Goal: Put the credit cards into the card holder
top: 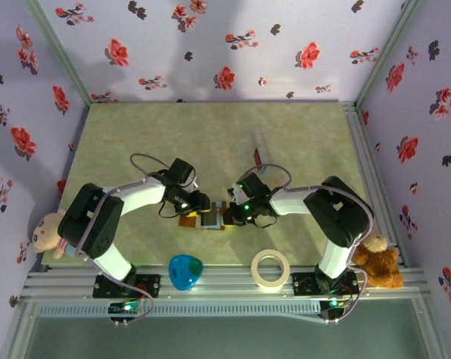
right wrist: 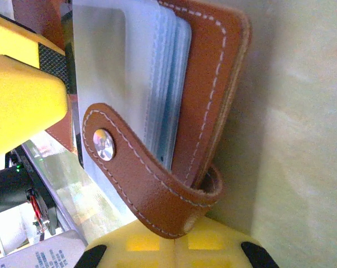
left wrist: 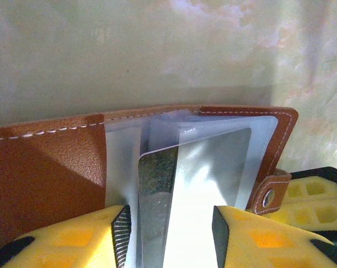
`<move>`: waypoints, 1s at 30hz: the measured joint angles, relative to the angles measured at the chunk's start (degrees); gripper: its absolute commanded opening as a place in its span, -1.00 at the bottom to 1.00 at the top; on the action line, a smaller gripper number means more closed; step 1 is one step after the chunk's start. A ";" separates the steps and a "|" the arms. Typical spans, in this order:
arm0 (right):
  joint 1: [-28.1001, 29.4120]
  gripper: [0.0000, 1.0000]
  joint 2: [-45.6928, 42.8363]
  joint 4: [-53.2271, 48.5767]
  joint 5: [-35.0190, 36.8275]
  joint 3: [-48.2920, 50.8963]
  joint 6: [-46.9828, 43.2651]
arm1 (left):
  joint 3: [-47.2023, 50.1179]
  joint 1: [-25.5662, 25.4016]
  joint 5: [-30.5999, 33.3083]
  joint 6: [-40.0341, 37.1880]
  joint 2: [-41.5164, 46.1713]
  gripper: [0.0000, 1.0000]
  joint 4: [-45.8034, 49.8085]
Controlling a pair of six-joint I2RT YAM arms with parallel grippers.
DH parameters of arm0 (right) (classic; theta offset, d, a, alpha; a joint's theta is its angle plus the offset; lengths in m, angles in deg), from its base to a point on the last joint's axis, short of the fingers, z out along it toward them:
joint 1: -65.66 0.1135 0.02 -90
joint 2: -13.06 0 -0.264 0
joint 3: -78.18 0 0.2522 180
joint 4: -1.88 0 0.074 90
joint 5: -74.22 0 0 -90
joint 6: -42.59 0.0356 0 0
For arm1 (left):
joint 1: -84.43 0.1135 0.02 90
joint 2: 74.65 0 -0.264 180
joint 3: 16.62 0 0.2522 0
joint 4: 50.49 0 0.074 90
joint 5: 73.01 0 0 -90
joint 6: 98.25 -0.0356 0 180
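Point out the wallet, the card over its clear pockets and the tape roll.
wallet [right wrist: 213, 84]: right wrist view, on its brown cover.
card [left wrist: 156, 201]: left wrist view, on its dark strip.
tape roll [top: 255, 269]: top view, on the left of its ring.

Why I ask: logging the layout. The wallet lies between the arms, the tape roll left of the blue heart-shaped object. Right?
Not quite: the top view shows the tape roll right of the blue heart-shaped object. The wallet's place is as stated.
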 measured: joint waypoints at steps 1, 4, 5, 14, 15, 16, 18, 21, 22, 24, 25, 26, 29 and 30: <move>0.00 -1.00 0.00 0.00 0.00 0.00 0.00 | 0.17 0.00 0.00 0.00 0.15 -0.10 -0.22; 0.00 -1.00 0.07 0.02 -0.04 0.00 0.00 | 0.33 0.04 -0.61 0.15 0.31 -0.15 -1.33; 0.00 -1.00 0.09 0.02 -0.04 0.00 -0.02 | 0.33 0.04 -0.87 0.22 0.31 -0.16 -1.88; 0.00 -1.00 0.11 0.09 -0.13 0.00 -0.02 | 0.35 0.15 -2.62 0.26 -0.63 -0.24 -4.96; 0.00 -1.00 0.11 0.13 -0.15 0.00 -0.02 | 0.35 0.15 -2.69 0.31 -0.72 -0.24 -5.11; 0.00 -1.00 0.11 0.15 -0.17 0.00 -0.02 | 0.35 0.13 -2.80 0.42 -0.79 -0.24 -5.25; 0.00 -1.00 0.11 0.15 -0.20 -0.02 0.00 | 0.35 -0.11 -2.95 0.70 -0.96 -0.23 -5.60; 0.00 -1.00 0.17 0.13 -0.22 -0.04 0.00 | 0.72 -0.48 -3.02 1.55 -1.14 -0.23 -6.64; 0.00 -1.00 0.17 0.13 -0.22 -0.04 -0.02 | 0.92 -0.50 -3.02 1.84 -1.18 -0.23 -7.02; 0.00 -0.77 0.17 0.13 -0.22 -0.04 0.00 | 1.29 -0.50 -3.04 2.38 -1.20 -0.24 -7.65; 0.00 -0.66 0.17 0.15 -0.20 -0.04 0.04 | 1.44 -0.50 -3.04 2.64 -1.20 -0.25 -7.98; 0.02 -0.61 0.13 0.33 -0.52 -0.04 -0.02 | 1.70 -0.48 -3.06 2.99 -1.20 -0.29 -8.41; 0.39 -0.49 -0.44 0.66 -0.55 0.04 -0.02 | 2.45 -0.04 -2.99 3.98 -1.20 -0.53 -9.11; 0.48 -0.42 -0.59 0.81 -0.57 0.11 -0.09 | 2.75 0.26 -3.02 4.02 -1.20 -0.57 -9.20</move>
